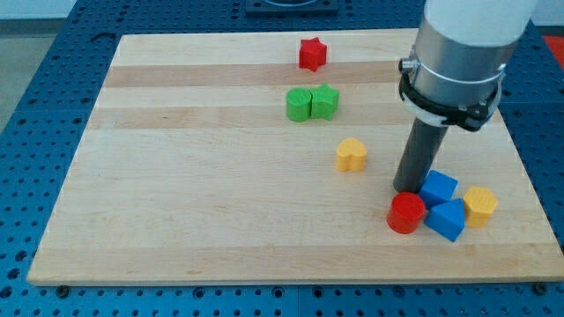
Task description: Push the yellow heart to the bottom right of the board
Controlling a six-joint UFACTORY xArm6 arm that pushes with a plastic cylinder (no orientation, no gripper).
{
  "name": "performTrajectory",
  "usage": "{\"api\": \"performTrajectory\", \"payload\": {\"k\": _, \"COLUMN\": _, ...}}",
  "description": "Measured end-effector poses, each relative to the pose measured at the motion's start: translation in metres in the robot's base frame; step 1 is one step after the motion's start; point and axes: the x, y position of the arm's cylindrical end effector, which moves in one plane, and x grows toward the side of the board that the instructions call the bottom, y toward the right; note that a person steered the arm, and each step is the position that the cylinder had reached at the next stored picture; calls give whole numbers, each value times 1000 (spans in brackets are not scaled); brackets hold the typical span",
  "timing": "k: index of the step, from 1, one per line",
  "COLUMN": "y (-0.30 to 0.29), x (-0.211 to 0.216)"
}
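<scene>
Yellow heart (351, 154): sits loose on the bench (194, 220), right of centre, clear of every other block.
My tip (408, 188): at about 4 o'clock from the heart, just above the red cylinder (406, 213) and beside the upper blue block (438, 187).
Gripper: none fitted, only the rod, so nothing is held.
Goal corner: crowded by the red cylinder, two blue blocks (446, 219) and a yellow hexagon-like block (480, 205).
Risk: I judge the tip is on the wrong side; pushing from here would drive the heart toward 10 o'clock or scatter the cluster.
</scene>
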Motion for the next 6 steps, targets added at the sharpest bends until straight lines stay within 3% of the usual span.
{"api": "performTrajectory", "payload": {"k": 2, "y": -5, "x": -14}}
{"api": "performTrajectory", "payload": {"k": 4, "y": -111, "x": -18}}
{"api": "performTrajectory", "payload": {"k": 5, "y": -127, "x": -32}}
{"api": "performTrajectory", "payload": {"k": 6, "y": -100, "x": -59}}
